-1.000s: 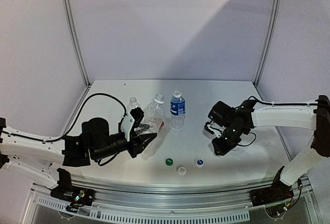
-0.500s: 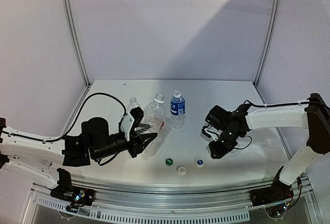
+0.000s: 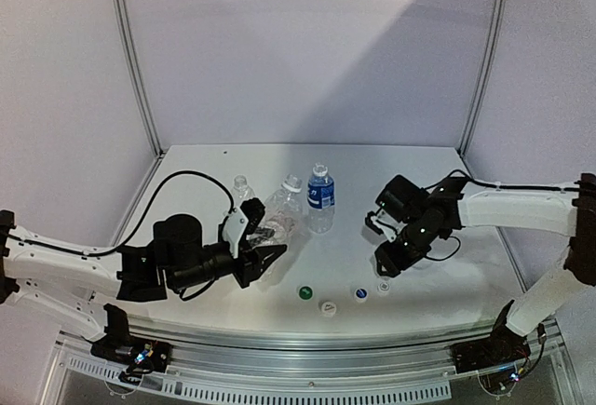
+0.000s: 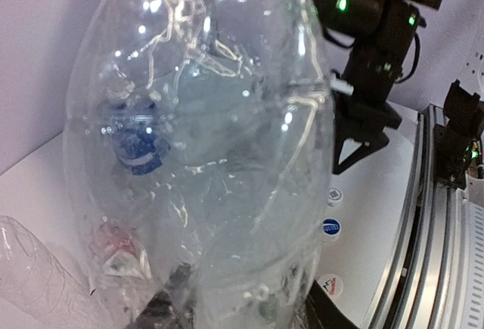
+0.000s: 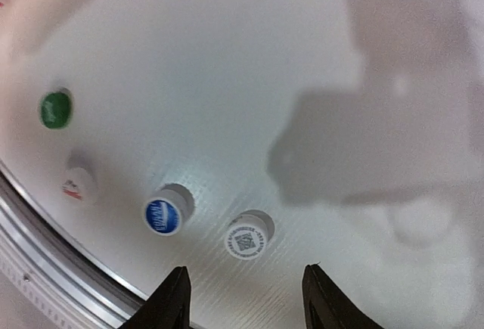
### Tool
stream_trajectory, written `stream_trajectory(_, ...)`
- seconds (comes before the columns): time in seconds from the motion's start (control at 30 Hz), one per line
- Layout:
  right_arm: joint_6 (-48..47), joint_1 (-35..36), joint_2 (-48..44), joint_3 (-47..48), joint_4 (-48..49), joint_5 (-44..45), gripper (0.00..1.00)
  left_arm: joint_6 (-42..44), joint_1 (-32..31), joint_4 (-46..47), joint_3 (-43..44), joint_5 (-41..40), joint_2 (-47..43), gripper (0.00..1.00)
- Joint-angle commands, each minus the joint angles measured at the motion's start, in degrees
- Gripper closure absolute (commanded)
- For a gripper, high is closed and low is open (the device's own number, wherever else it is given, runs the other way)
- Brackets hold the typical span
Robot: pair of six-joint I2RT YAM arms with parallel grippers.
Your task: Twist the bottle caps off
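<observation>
- The left claw [image 3: 264,240] grips a tilted clear plastic bottle with a red label [image 3: 282,211], crowded by an upright blue-labelled bottle [image 3: 320,202].
- The right claw [image 5: 246,300] hangs part-open and empty over a pale round plastic cap [image 5: 249,240].
- A blue cap [image 5: 164,215], a white cap [image 5: 79,184] and a green cap [image 5: 55,110] lie alongside on the white worktop [image 5: 249,64].

Caps along the near edge, left to right: green cap [image 3: 304,290], white cap [image 3: 328,307] with a red mark, blue cap [image 3: 359,291] with white print, pale cap [image 3: 384,286] with grey code-like print. Bottles clear: red-label bottle [image 3: 279,216], blue-label bottle [image 3: 320,202], plain bottle [image 3: 241,189]. Surface [image 3: 419,172] white. Right fingers [image 5: 172,299] black. Right arm [image 3: 512,208] white, black at the wrist. Walls [image 3: 307,51] pale lilac. Near rail [image 3: 307,354] silver.
</observation>
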Motion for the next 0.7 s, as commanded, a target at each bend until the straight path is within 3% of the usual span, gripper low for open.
stream_trajectory(0.0, -0.84, -0.12, -8.93, 3.14, 3.47, -4.86, 0.48, -0.14, 1.02, 0.81, 0.68, 1.45, 2.13, 0.69)
stream_trajectory(0.17, 1.24, -0.06, -15.79, -1.47, 22.61, -19.13, 0.48, -1.22, 1.34, -0.93, 2.58, 2.11, 6.14, 0.67)
stream_trajectory(0.37, 2.62, -0.08, -21.50, -9.17, 47.35, -24.12, 0.46, -1.68, 2.01, -0.47, 3.76, 5.51, 9.60, 0.65)
stream_trajectory(0.5, 9.97, -0.05, -21.15, -14.63, 63.52, -24.77, 0.43, -1.49, 2.12, -0.12, 4.44, 6.66, 11.78, 0.65)
stream_trajectory(0.67, 18.70, -0.04, -14.58, -15.66, 72.38, -28.48, 0.42, -1.85, 2.12, -0.14, 5.93, 7.42, 14.95, 0.65)
